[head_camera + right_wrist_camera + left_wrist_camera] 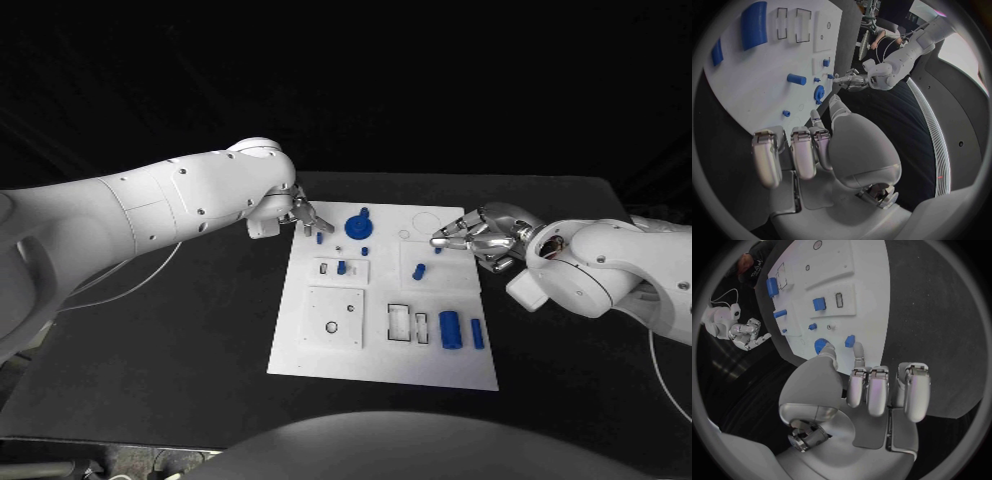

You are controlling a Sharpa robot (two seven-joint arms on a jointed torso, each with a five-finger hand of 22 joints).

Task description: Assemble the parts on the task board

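Head view: a white task board lies mid-table, with blue parts on it: a round disc near the far edge, a cylinder near the near edge. The left hand hovers at the board's far left corner, the right hand at its far right edge.

Left wrist view: the left hand's fingers are curled, holding nothing.

Right wrist view: the right hand's fingers are curled, empty.

The task board is white with black-outlined recesses, the parts blue, the surface black, both hands silver.
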